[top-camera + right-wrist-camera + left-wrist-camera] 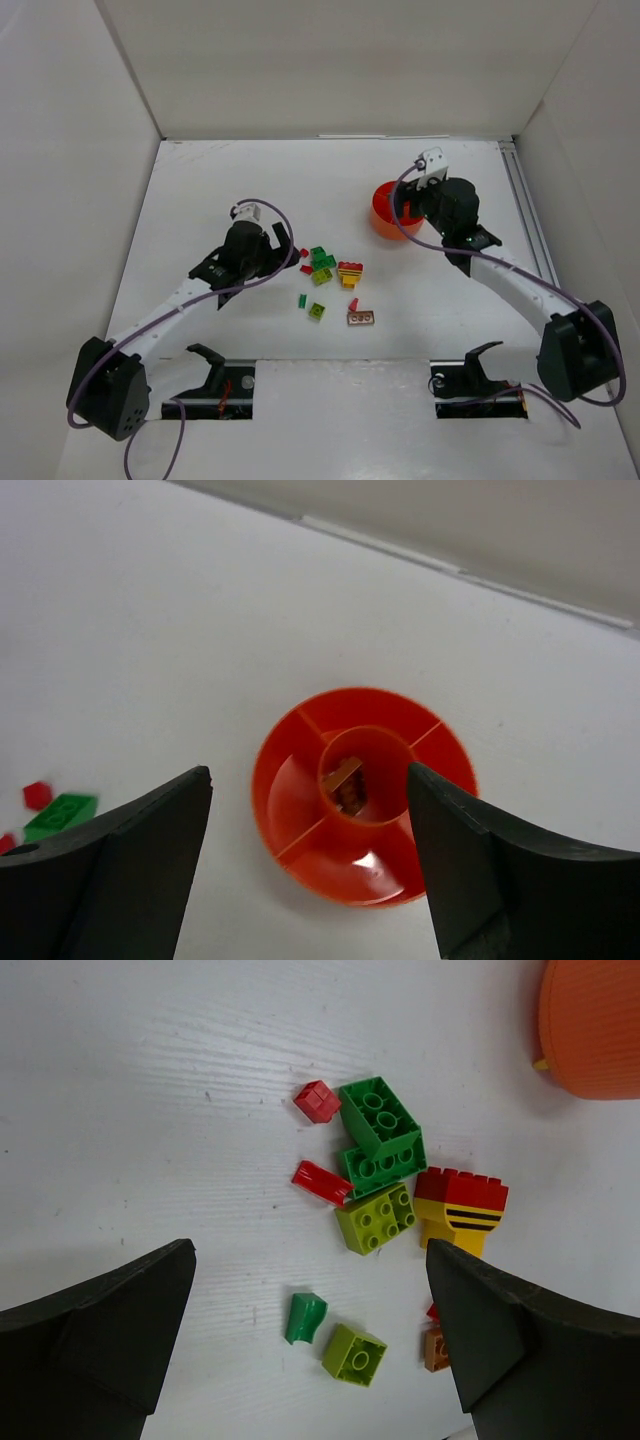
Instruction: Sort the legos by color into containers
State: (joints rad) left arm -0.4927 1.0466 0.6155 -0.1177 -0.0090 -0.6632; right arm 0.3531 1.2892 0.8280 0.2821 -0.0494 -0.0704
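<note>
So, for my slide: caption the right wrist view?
Open fingers over round orange plastic bowl, brown brick in centre cup.

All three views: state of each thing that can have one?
Round orange plastic divided bowl: upright, visible outer compartments empty.
Small brown brick: lying in bowl's central cup.
Loose red, green, lime and yellow bricks: unsorted on table.
Left gripper: open, empty, beside the bricks.
Right gripper: open, empty, above the bowl.
</note>
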